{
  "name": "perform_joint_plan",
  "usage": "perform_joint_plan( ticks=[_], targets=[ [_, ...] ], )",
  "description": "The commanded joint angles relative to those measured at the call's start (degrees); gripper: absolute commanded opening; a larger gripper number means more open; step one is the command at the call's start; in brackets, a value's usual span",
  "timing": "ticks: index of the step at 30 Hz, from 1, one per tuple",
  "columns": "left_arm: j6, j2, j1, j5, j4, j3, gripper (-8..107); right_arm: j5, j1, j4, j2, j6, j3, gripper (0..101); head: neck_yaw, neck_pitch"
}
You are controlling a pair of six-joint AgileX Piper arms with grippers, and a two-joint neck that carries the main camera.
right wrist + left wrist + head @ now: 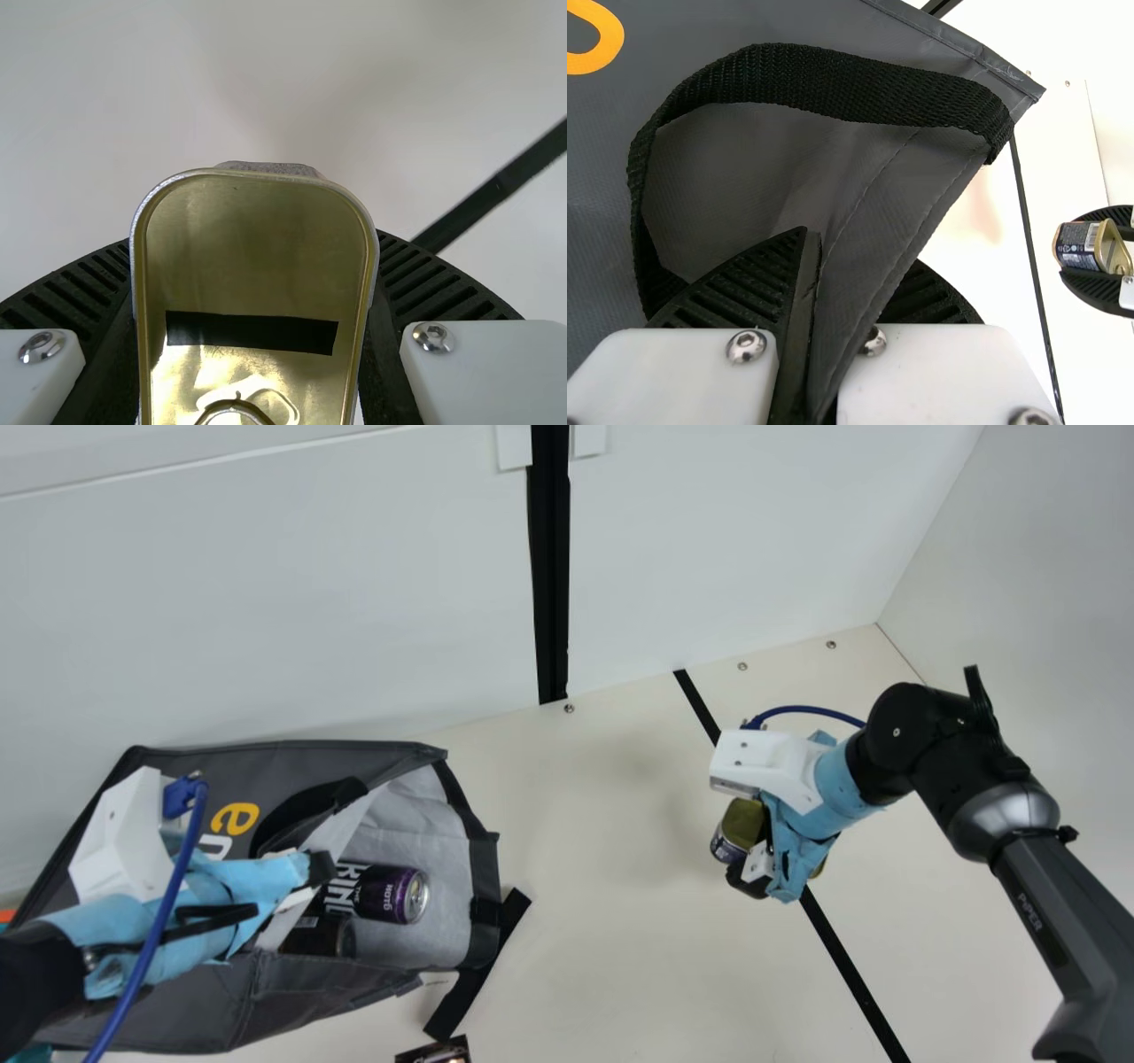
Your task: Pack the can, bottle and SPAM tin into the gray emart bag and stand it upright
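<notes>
From where I stand, the gray bag (310,760) is lying on its side on the cream desk (602,921), its mouth turned toward the right arm. The left pincer (321,868) is clenched on the cloth edge of that mouth, right by the black handle (833,80), which makes a loose loop beside it. Inside, the purple can (390,893) lies flat, long axis running from the bag's depth toward the opening, one round metal end facing out. Next to it is a dark, round-ended thing (332,936), maybe the bottle, lying nearly alongside, its end facing out too.

Well apart from the bag, the right pincer (749,859) has the SPAM tin (744,821) gripped by its sides over the desk. The tin's gold ring-pull lid faces back toward that arm's wrist, and the lid's longer way runs along the fingers (84,292). In the main view, a gold face looks upward while the dark label side slants down toward the bag's side of the desk
</notes>
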Motion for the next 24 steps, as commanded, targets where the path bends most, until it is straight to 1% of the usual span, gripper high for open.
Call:
perform_joint_plan(
  ticks=[1, 9, 14, 24],
  targets=[
    [0.0, 0.0, 0.0, 0.0, 0.0, 0.0, -8, 0.46, 0.74, 0.3, -0.14, -0.98, -0.22, 0, -0.14, -1.3],
    [0.0, 0.0, 0.0, 0.0, 0.0, 0.0, -8, 2.91, 3.37, 1.15, -0.82, -4.49, -1.38, 0, -0.14, -1.3],
    [0.0, 0.0, 0.0, 0.0, 0.0, 0.0, -8, 4.28, 5.01, 1.7, -1.59, -6.16, -1.45, 0, -0.14, -1.3],
    [0.0, 0.0, 0.0, 0.0, 0.0, 0.0, -8, 4.28, 10.16, 3.11, -3.36, -8.18, 0.84, 0, -0.14, -1.3]
  ],
)
